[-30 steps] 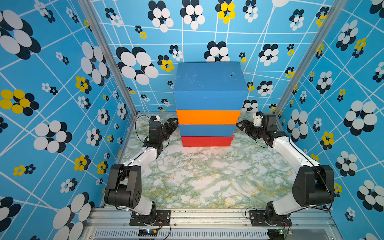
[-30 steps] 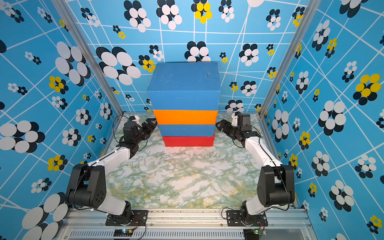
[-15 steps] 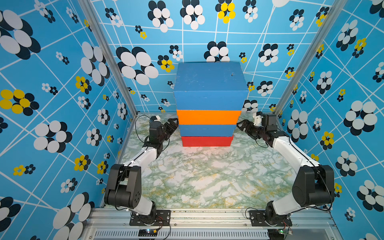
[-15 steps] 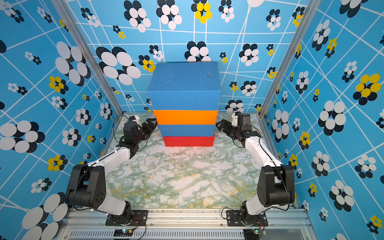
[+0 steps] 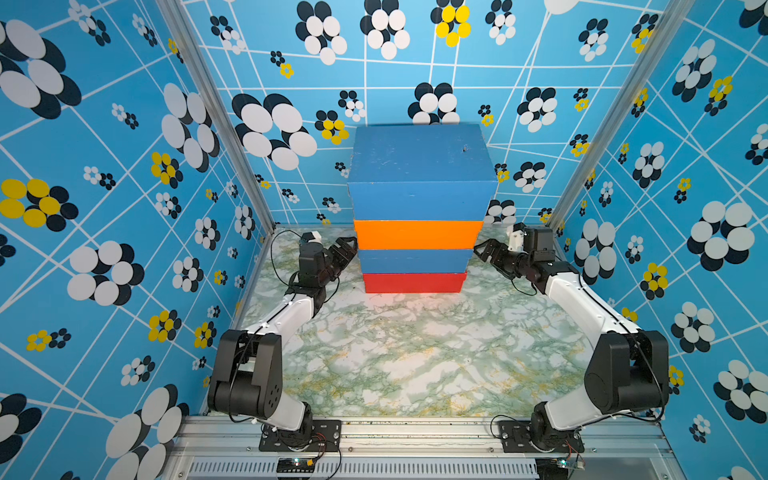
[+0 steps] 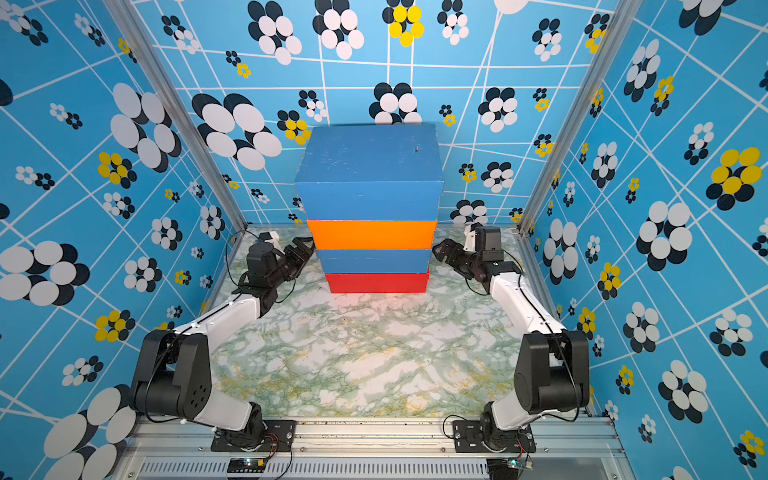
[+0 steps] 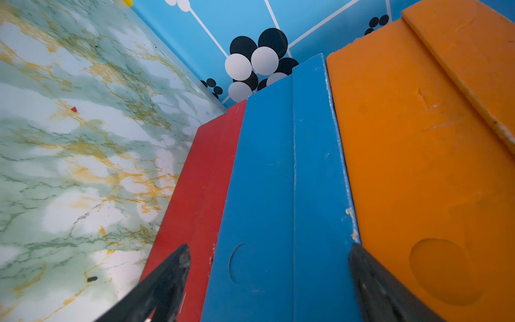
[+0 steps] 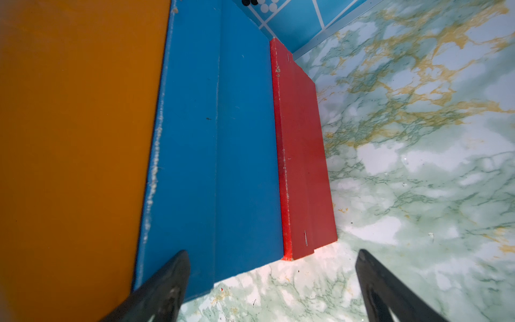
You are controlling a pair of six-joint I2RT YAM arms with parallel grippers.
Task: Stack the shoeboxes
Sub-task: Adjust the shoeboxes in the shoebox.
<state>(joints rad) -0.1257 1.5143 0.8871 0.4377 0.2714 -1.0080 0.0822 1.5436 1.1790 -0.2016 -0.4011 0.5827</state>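
Cardboard shoeboxes [image 5: 417, 235], likely light, stiff, too wide to pinch, suit squeezing by their left and right ends; left gripper [image 5: 349, 251] and right gripper [image 5: 482, 251] gape empty.

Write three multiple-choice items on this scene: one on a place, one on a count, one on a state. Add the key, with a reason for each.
1. Which box lies directly on the red box?
A. orange
B. blue
C. none

2. How many boxes make up the stack?
A. three
B. four
C. five

3. How is the left end effector?
A. open, beside the stack
B. shut on the red box
C. lifting a box

Key:
1 B: the lower blue box rests on it, under the orange box.
2 B: red, blue and orange, then the top blue box.
3 A: its jaws stand spread at the stack's side in the left wrist view.
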